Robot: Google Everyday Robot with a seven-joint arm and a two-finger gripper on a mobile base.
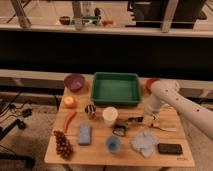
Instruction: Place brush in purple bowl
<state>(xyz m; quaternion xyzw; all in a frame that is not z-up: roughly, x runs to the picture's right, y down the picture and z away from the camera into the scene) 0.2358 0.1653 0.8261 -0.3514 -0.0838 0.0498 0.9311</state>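
Observation:
The brush (131, 120) is held in the gripper right of the white cup (110, 115). Its slim black handle points right and its chunkier dark head (119, 131) sits at the lower left. The gripper (148, 118) hangs from the white arm (172, 98), low over the table at the right end of the brush handle. The purple bowl (74, 82) stands at the table's back left corner, far from the gripper, left of the green tray (116, 89).
An orange-red bowl (149, 82) sits behind the arm. A pale-handled utensil (165, 127), a blue cloth (144, 142) and a black slab (170, 148) lie at the right. A blue cup (113, 144), a blue sponge (85, 134), grapes (62, 143), a carrot (69, 120) and an orange fruit (69, 101) are on the left.

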